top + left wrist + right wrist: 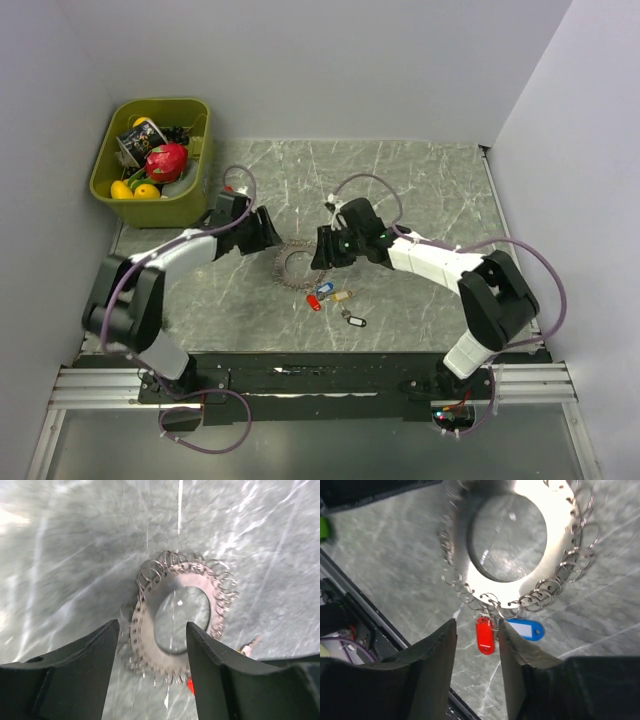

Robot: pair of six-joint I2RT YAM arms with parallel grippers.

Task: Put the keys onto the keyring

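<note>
The left end effector (153, 625) is spread wide and holds nothing. Its two fingers stand over the keyring (175, 580), with the nearest side of the rim in the gap between them. Whether the tips touch the metal I cannot tell, because this wrist view is blurred. The right end effector (476, 625) is spread less and pinches nothing. The red key (485, 637) lies in its gap, and the blue key (526, 629) lies just beside one finger.

The keyring is a flat, shiny metal disc with a big round hole, and many small wire rings hang all along its outer edge. It lies flat around the middle of the bench (430, 180), between the two end effectors. The red and blue keys are at its near rim. The tan key (342, 296) and the black key (353, 320) lie apart from it, toward the near edge.

The bench is grey-green, marbled. Plain grey walls stand on three sides. A green bin (170, 210) with colourful small things is at the far left corner.
</note>
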